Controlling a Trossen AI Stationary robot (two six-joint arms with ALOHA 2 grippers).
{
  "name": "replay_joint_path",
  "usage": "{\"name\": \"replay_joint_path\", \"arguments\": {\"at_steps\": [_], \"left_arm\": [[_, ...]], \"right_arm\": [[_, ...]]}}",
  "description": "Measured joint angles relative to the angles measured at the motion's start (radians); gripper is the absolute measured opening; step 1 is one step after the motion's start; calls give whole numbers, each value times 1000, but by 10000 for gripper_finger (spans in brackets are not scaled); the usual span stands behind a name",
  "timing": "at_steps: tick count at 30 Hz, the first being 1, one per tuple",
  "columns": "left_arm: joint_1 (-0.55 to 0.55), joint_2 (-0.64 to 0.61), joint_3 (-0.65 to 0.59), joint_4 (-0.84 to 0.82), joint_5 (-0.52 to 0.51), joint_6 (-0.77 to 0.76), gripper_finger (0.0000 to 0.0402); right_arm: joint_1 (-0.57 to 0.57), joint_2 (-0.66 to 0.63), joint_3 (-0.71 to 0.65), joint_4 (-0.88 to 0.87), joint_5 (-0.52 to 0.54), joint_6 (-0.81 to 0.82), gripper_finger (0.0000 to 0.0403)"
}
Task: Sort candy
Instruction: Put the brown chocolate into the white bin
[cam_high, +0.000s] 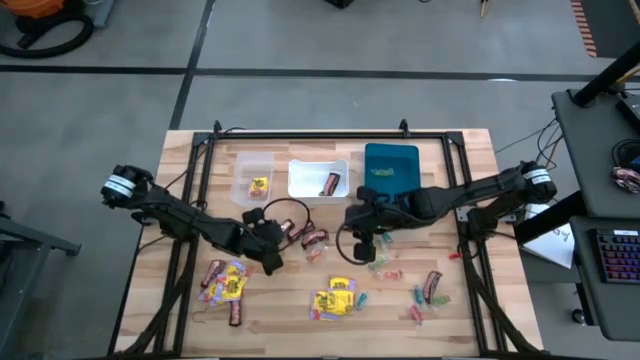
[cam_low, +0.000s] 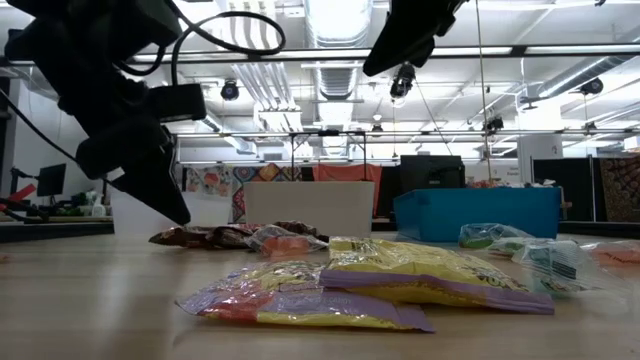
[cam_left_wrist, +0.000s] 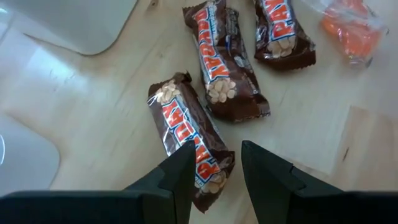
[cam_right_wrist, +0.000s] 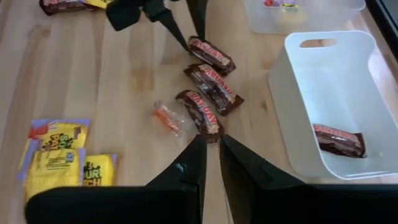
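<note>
Three dark brown-red bars (cam_right_wrist: 208, 90) lie flat in a row on the wooden table, between the two arms. My left gripper (cam_left_wrist: 214, 177) is open and low over the table. Its fingers stand on either side of the near end of one bar (cam_left_wrist: 186, 140). It also shows in the high view (cam_high: 283, 240) and the low view (cam_low: 170, 205). My right gripper (cam_right_wrist: 212, 155) hangs above the table near the middle (cam_high: 365, 245). Its fingers are nearly together, and nothing shows between them. Yellow packets (cam_high: 335, 297) lie nearer the front edge. My left gripper comes at the bar's end (cam_left_wrist: 208, 180) slanting down from the table's left, with one finger (cam_left_wrist: 177, 177) at each long side. The bar lies flat on the table. I cannot tell whether the fingers touch it.
At the back stand a clear bin (cam_high: 252, 178) with a yellow piece, a white bin (cam_high: 318, 178) holding one brown bar (cam_right_wrist: 339, 140), and a blue bin (cam_high: 391, 165). An orange sweet (cam_right_wrist: 166, 118) lies by the bars. More packets (cam_high: 225, 280) and small sweets (cam_high: 425, 292) are scattered in front.
</note>
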Motion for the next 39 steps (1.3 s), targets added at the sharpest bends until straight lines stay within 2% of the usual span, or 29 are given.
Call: {"name": "replay_joint_path", "arguments": {"at_steps": [6,17,22,33,36,39], "left_arm": [[0,0,-40,40,-31,-44,114],[0,0,-51,61,-31,-62,114],[-1,5,-71,139,-6,-50,114],[-3,130,-71,181,-46,-54,113],[-9,153,-67,178,-54,-44,96],[-16,148,-67,162,-54,-42,62]], "right_arm": [[19,0,-8,-1,1,14,41],[37,1,-12,-17,4,26,41],[51,1,-13,-20,1,31,41],[75,1,-15,-21,0,50,41],[76,1,-17,-22,0,51,41],[77,1,-17,-22,-1,60,40]]}}
